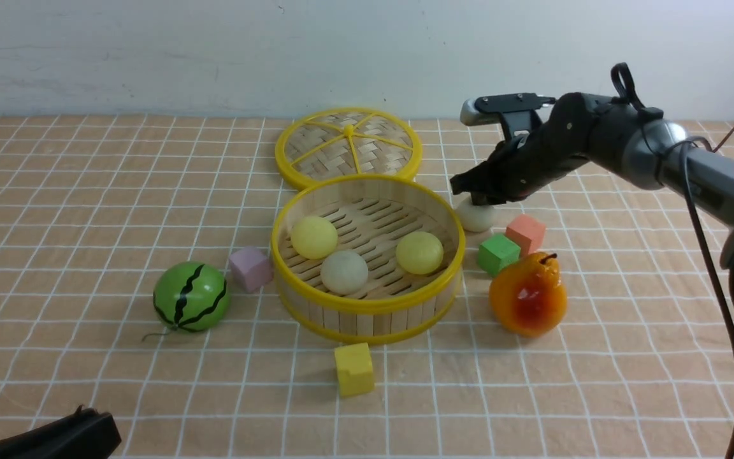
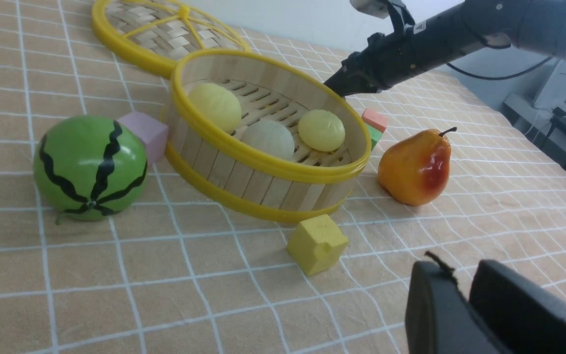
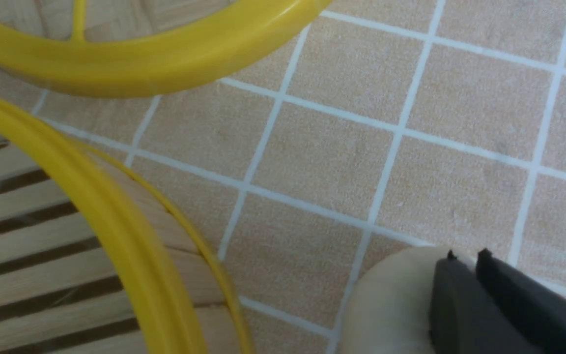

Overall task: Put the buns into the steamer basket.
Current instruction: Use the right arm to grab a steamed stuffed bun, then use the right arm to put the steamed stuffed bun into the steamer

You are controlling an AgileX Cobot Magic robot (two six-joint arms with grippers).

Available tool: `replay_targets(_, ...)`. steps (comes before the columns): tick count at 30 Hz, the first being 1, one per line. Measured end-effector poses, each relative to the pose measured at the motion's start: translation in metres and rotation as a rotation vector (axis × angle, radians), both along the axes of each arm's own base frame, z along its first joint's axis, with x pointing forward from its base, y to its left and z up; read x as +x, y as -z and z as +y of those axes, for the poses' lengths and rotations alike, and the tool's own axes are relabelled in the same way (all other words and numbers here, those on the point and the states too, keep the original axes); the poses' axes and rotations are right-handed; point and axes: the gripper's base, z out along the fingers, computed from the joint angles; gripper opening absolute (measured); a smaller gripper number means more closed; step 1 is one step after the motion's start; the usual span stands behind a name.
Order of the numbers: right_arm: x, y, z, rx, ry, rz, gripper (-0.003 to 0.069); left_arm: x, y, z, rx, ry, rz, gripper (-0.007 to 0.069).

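Right gripper (image 1: 478,199) pinched shut atop the last bun (image 1: 476,218), seemingly gripping nothing. Lift now and it's likely left on the desk (image 1: 86,191).

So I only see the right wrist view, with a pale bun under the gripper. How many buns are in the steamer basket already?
Observer: Three: a yellow bun, a second yellow bun and an off-white bun lie in the steamer basket.
Operator: What sits near my bun?
Observer: A salmon cube and a green cube stand just nearer the robot than that fourth bun.
Operator: And the other arm?
Observer: The left gripper is raised at the near left, holding nothing.
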Motion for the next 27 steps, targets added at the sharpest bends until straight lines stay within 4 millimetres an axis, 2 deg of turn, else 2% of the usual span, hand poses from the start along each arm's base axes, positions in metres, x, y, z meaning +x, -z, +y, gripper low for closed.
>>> replay_targets(3,-0.007,-0.023,-0.001,-0.011,-0.023,-0.008,0.0003,0.000,0.000,0.000,0.000,0.000,0.000,0.0108)
replay_targets(4,-0.007,-0.025,-0.001,-0.012,-0.025,-0.008,0.0003,0.000,0.000,0.000,0.000,0.000,0.000,0.0108)
replay_targets(7,-0.022,-0.069,0.000,0.011,-0.066,-0.031,0.0003,0.000,0.000,0.000,0.000,0.000,0.000,0.0110)
replay_targets(9,-0.027,-0.082,0.002,0.027,-0.083,-0.040,0.0003,0.000,0.000,0.000,0.000,0.000,0.000,0.0110)
replay_targets(10,-0.035,-0.099,0.008,0.066,-0.116,-0.053,0.0003,0.000,0.000,0.000,0.000,0.000,0.000,0.0110)
replay_targets(11,-0.041,-0.108,0.014,0.106,-0.142,-0.047,0.0003,0.000,0.000,0.000,0.000,0.000,0.000,0.0110)
replay_targets(13,-0.048,-0.114,0.026,0.162,-0.199,-0.031,0.0003,0.000,0.000,0.000,0.000,0.000,0.000,0.0110)
replay_targets(15,-0.052,-0.114,0.035,0.200,-0.232,-0.015,0.0003,0.000,0.000,0.000,0.000,0.000,0.000,0.0110)
replay_targets(17,-0.053,-0.104,0.051,0.245,-0.271,0.012,0.0008,0.000,0.000,0.000,0.000,0.000,0.000,0.0110)
replay_targets(20,-0.050,-0.085,0.065,0.258,-0.281,0.034,0.0013,0.000,0.000,0.000,0.000,0.000,0.000,0.0112)
replay_targets(22,-0.045,-0.061,0.078,0.255,-0.276,0.054,0.0025,0.000,0.000,0.000,0.000,0.000,0.000,0.0113)
replay_targets(27,-0.039,-0.027,0.090,0.247,-0.256,0.067,0.0083,0.000,0.000,0.000,0.000,0.000,0.000,0.0118)
